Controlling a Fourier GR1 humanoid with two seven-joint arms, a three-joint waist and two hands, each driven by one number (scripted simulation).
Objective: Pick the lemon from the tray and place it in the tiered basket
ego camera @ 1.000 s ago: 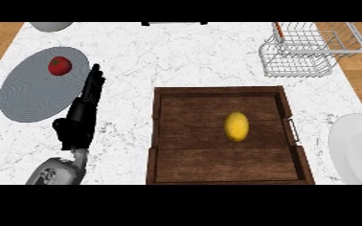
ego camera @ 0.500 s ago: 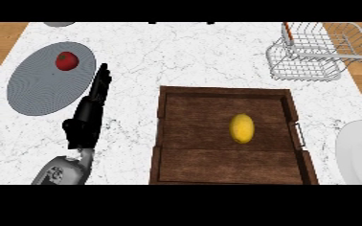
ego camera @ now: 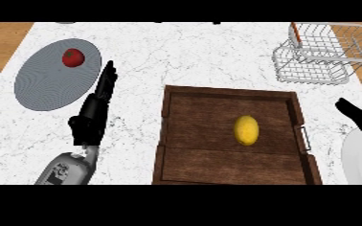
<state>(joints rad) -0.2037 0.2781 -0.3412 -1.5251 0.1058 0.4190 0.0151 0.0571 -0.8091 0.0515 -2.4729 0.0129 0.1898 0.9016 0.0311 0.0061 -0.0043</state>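
Now the right hand (ego camera: 348, 109) has just edged in, its fingers' state impossible to tell, lemon (ego camera: 246, 129) still untouched in the tray (ego camera: 185, 139) leftward; left hand (ego camera: 97, 104) fingers straight.

A white marble counter (ego camera: 198, 57) with thin grey veining carries every item, and tan wood shows past its far corners. The tray (ego camera: 205, 124) near the front edge is dark brown wood with visible grain, holding a bright yellow lemon (ego camera: 246, 129). A grey, finely ribbed plate (ego camera: 42, 84) near the left edge carries a deep red round fruit (ego camera: 73, 57). The tiered basket (ego camera: 314, 57) at the far right corner is white wire. The left hand (ego camera: 93, 110) is black on a light grey forearm
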